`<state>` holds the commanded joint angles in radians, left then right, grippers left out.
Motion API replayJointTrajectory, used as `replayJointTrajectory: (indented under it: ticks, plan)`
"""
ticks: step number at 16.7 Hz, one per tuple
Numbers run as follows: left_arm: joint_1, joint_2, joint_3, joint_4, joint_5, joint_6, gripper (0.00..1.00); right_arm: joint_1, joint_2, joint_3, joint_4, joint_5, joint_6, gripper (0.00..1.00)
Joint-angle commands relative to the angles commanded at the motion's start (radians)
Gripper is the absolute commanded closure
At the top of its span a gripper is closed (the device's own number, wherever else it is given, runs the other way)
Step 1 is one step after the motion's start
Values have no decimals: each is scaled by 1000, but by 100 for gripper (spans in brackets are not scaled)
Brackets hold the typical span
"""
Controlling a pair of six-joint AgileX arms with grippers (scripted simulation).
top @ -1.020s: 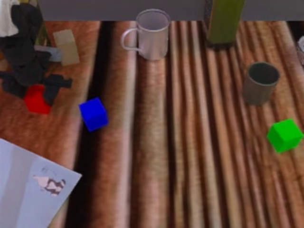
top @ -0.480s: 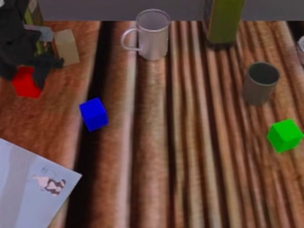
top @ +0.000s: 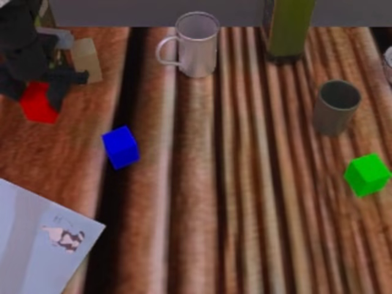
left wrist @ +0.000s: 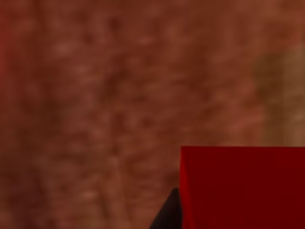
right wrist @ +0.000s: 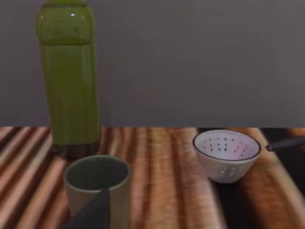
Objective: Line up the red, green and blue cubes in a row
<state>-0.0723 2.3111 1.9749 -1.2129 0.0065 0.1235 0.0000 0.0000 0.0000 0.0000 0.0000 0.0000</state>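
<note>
The red cube (top: 37,103) is at the far left, with my left gripper (top: 38,95) shut on it; dark fingers (top: 63,86) flank its sides. In the left wrist view the red cube (left wrist: 243,188) fills the near corner, with one dark finger (left wrist: 167,214) against its side. The blue cube (top: 120,146) rests on the table right of and nearer than the red one. The green cube (top: 367,174) sits alone near the right edge. My right gripper (right wrist: 136,223) is outside the top view, open, with one fingertip (right wrist: 95,212) showing before the grey cup.
A white mug (top: 196,44) and a green bottle (top: 288,24) stand at the back. The grey cup (top: 335,107) is behind the green cube. A beige block (top: 86,60) stands beside the left arm. Paper (top: 37,239) covers the near left corner. A white colander (right wrist: 227,155) lies far right.
My left gripper carried the red cube from its spot by the blue cube toward the back left, then shifted slightly right. The blue and green cubes stayed put.
</note>
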Motion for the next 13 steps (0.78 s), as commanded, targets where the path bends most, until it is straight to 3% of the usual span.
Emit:
replayJointTrajectory:
  ticks: [3,10,13]
  plan:
    - [-98,-57,-76,18,-4,-127,100,0,0,0,0,0,0,0]
    - [-427,-261,-358,82,-16,-597,100,0,0,0,0,0,0,0]
    - [-531,-334,-449,108,-21,-725,100,0,0,0,0,0,0,0]
